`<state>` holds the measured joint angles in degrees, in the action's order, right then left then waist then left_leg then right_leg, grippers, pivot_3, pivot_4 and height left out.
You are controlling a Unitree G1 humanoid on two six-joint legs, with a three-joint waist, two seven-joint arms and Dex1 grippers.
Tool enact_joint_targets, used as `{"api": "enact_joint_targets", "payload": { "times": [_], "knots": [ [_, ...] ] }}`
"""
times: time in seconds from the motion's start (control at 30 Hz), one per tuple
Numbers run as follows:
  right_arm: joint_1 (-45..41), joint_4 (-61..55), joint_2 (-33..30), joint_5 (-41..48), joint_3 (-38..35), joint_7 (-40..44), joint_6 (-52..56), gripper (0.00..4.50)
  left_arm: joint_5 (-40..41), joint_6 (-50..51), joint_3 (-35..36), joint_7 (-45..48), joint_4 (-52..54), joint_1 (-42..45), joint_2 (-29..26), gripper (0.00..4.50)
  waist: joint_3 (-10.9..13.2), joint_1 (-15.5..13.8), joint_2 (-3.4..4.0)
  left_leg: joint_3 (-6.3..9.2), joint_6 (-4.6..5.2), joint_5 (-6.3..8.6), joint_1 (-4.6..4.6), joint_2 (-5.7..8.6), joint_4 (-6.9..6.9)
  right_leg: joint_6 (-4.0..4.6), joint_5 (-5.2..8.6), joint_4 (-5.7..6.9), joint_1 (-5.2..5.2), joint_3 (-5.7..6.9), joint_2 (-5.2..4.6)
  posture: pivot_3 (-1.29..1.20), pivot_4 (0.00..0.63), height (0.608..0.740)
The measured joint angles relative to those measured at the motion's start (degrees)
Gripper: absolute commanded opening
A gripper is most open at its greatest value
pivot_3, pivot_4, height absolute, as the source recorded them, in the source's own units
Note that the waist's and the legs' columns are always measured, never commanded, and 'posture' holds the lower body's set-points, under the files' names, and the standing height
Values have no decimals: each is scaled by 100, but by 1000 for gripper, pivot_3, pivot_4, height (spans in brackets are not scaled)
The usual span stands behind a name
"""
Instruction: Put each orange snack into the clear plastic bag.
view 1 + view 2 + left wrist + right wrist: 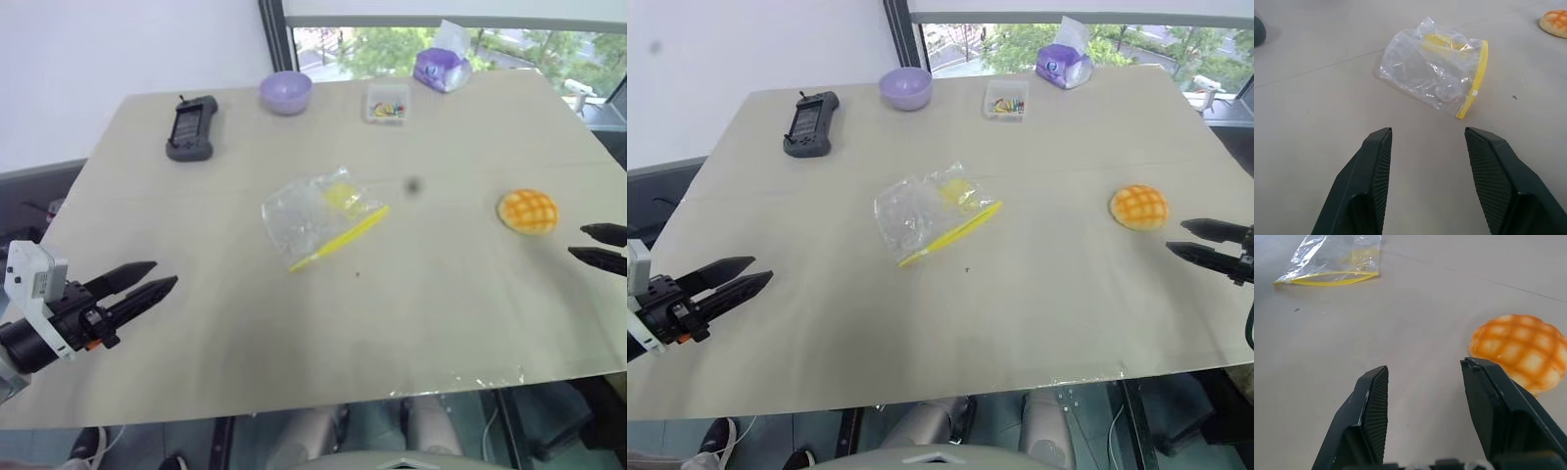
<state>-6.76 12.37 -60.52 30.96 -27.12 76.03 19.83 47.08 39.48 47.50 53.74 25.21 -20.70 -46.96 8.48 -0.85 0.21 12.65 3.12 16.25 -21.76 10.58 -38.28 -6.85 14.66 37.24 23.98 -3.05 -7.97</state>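
Note:
One orange snack (528,211), a domed bun with a criss-cross crust, lies on the table's right side. The clear plastic bag (318,216) with a yellow strip lies flat near the table's middle. My right gripper (598,246) hovers just to the right of the bun, open and empty; in the right wrist view the bun (1520,351) sits just beyond one of its fingertips (1475,366). My left gripper (149,277) stands open and empty over the near left part of the table, pointing toward the bag (1436,72), well short of it.
Along the far edge of the beige table (392,323) stand a black handheld device (192,127), a purple bowl (285,92), a small clear box of colourful bits (387,104) and a purple tissue pack (443,67). Windows lie beyond the table.

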Motion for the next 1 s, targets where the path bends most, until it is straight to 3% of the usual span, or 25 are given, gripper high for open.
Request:
{"api": "enact_joint_targets", "payload": {
  "times": [0.8,1.0],
  "knots": [
    [136,-264,11,108,-3,-76,158,2550,-95,-59,-48,-39,4,30,0,2490,0,-2,0,-1,0,0,0,-3,0,1,-1,-1,0,0,2,0,150,736],
    [135,-344,13,127,-3,-108,217,2550,-483,-300,-213,13,34,-96,-32,2490,0,-2,0,-2,0,0,0,-4,0,1,-1,-1,0,-1,1,0,150,736]
  ]
}}
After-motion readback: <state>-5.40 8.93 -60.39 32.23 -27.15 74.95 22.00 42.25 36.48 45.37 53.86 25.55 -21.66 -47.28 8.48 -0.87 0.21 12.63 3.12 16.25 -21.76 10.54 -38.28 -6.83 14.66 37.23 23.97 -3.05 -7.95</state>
